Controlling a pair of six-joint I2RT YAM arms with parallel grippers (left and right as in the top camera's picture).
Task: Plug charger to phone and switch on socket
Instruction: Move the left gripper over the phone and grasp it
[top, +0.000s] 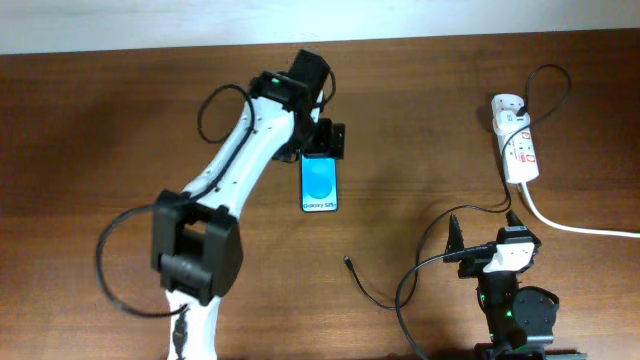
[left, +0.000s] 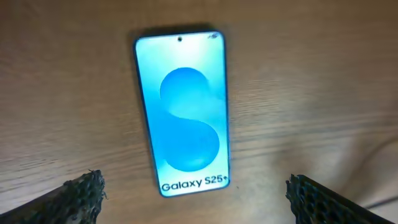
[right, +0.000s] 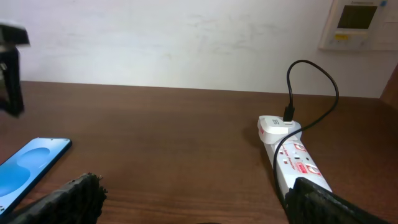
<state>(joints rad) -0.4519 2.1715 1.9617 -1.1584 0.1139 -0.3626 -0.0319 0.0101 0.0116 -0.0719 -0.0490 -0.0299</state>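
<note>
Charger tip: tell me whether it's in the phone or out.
Out. The charger tip lies loose on the table, apart from the phone.

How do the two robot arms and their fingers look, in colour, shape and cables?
The left arm has white links, black joints, a green light and looping black cables. The right arm is white above a black base with a green light. Both pairs of fingers are black with rough, knobbly pads.
</note>
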